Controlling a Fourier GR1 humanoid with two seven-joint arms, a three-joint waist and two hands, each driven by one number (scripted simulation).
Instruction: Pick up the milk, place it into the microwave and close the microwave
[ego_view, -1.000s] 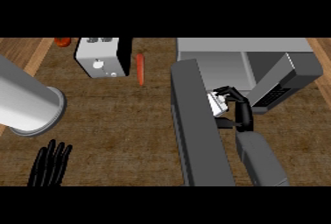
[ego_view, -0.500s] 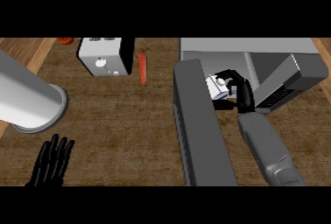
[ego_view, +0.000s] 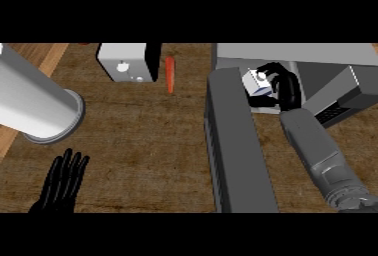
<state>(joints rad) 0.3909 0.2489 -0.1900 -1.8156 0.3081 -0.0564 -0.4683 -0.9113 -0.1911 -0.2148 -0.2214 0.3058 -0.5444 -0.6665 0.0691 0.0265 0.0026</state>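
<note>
- The right hand (ego_view: 279, 85) is curling its black fingers round the milk (ego_view: 256, 82), a small white carton, and holding it just inside the mouth of the microwave (ego_view: 325, 65)
- The carton is showing only as a pale patch with a bluish underside, the fingers hiding part of it; whether it is resting on the oven floor cannot be told
- The milk is likely light and fairly stiff, with smooth sides that could slip; taking it across the two flat sides at the middle, as the hand seems to be doing, looks like the sensible place
- The grey right forearm is running up from the lower right edge into the opening
- The microwave door (ego_view: 235, 145) is standing wide open, a long dark slab stretching toward the viewer just left of the arm, and is not yet closed
- The left hand (ego_view: 63, 182) is resting open at the lower left, fingers straight, holding nothing
- A toaster (ego_view: 125, 61), a carrot (ego_view: 170, 74) and a pale cylinder (ego_view: 33, 102) are sitting on the wooden counter (ego_view: 140, 140), well apart from the oven
</note>
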